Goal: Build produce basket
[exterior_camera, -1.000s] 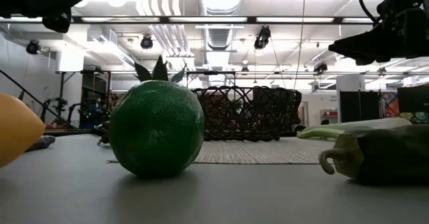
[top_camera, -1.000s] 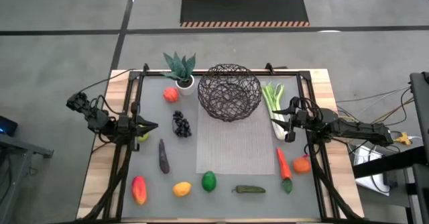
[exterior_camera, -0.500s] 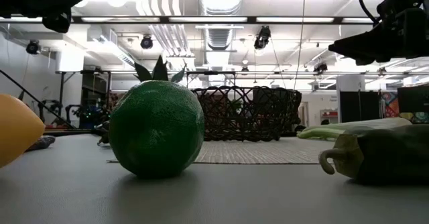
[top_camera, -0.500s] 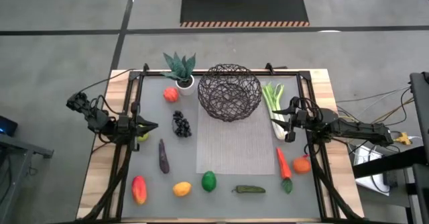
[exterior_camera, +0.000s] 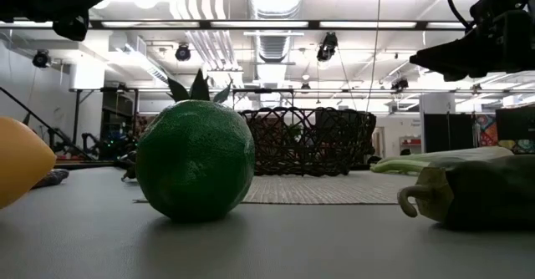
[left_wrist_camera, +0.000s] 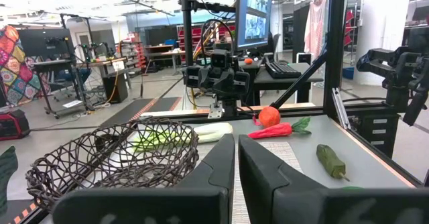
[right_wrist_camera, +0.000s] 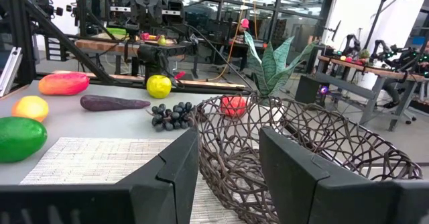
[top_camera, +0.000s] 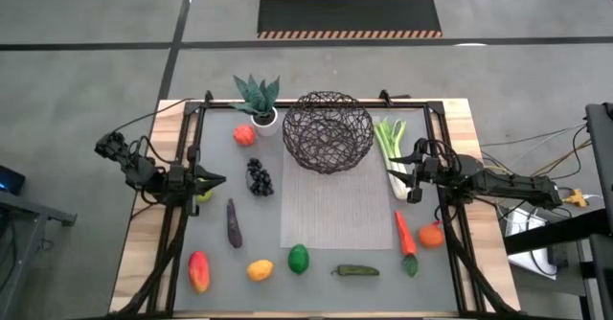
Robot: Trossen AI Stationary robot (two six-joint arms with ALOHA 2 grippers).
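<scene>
Two dark grippers hover at the table's sides — left gripper point(top_camera: 218, 178) pinched together, right gripper point(top_camera: 406, 172) part-open, holding nothing — round dark wire basket point(top_camera: 328, 131) at the back, toy produce point(top_camera: 299, 259) scattered around.

no readable text, labels, brands or numbers anywhere, monitor point(left_wrist_camera: 253, 13) in the room behind the table shows only blurred windows, nothing legible, no markings visible on produce, basket or arms
</scene>
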